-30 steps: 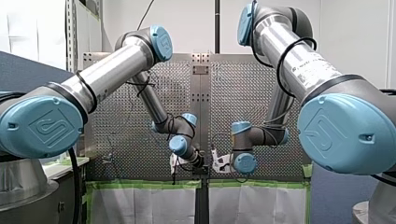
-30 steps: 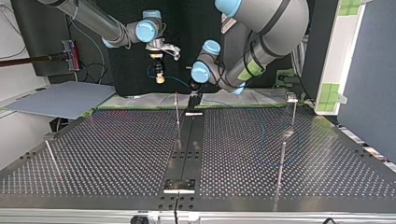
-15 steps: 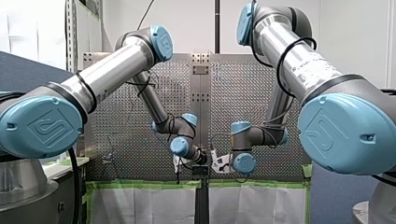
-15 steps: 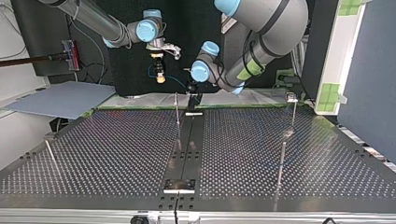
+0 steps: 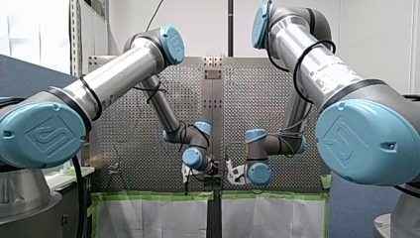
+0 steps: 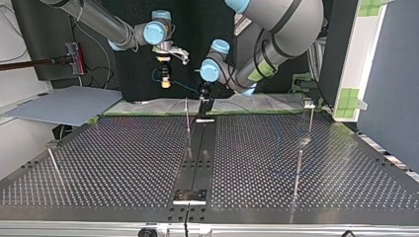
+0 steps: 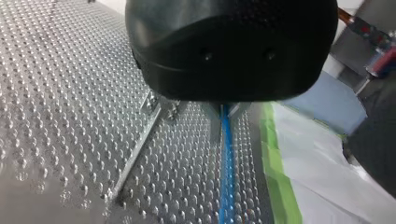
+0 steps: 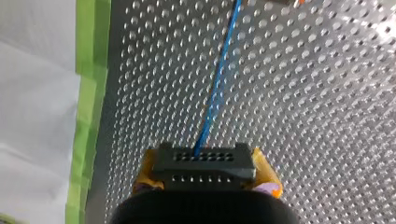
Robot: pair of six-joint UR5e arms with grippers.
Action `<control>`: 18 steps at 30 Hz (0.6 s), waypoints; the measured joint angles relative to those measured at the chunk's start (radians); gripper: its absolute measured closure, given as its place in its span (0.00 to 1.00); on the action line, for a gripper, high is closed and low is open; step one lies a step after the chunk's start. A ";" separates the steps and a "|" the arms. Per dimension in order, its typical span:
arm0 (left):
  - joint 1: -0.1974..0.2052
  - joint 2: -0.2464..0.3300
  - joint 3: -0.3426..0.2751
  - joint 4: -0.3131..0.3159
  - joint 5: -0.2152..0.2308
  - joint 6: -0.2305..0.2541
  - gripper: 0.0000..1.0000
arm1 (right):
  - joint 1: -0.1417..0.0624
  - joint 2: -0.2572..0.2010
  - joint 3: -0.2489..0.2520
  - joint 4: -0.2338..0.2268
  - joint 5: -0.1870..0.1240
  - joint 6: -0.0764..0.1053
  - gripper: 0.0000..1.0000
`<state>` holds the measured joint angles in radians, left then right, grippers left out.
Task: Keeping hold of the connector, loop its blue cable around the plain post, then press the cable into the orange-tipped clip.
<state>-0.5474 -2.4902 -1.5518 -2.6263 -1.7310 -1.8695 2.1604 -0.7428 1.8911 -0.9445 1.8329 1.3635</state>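
In the right wrist view, my right gripper (image 8: 204, 173) with yellow pads is shut on the black connector (image 8: 204, 161). The blue cable (image 8: 215, 88) runs from the connector out over the perforated table. In the left wrist view, the blue cable (image 7: 227, 163) comes out from between the fingers of my black left gripper (image 7: 225, 111), which is shut on it just above the table. In the top view, my right gripper (image 6: 165, 79) hangs above the table's far edge, with my left gripper (image 6: 204, 101) low beside it, next to a thin plain post (image 6: 187, 114).
More thin posts stand on the table: one (image 6: 298, 173) at the top view's right, one (image 6: 310, 116) at the far right with a small clip on top, and one (image 6: 54, 165) at the left. Green tape (image 7: 275, 172) edges the table near both grippers.
My left gripper has closed on the blue cable and shifted slightly to the top view's left. My right gripper, still holding the connector, has also drifted a little to the top view's left.
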 joint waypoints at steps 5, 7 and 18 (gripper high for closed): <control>-0.015 0.001 -0.034 0.049 -0.041 0.016 1.00 | -0.001 0.001 0.000 -0.002 0.021 -0.007 1.00; -0.019 0.001 -0.039 0.065 -0.049 0.018 1.00 | -0.001 0.001 0.000 -0.002 0.023 -0.009 1.00; -0.021 0.001 -0.043 0.171 -0.063 0.021 1.00 | -0.001 0.002 0.000 -0.003 0.025 -0.010 1.00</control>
<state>-0.5687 -2.4887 -1.5948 -2.4555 -1.7941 -1.8486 2.1591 -0.7411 1.8907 -0.9480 1.8578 1.3533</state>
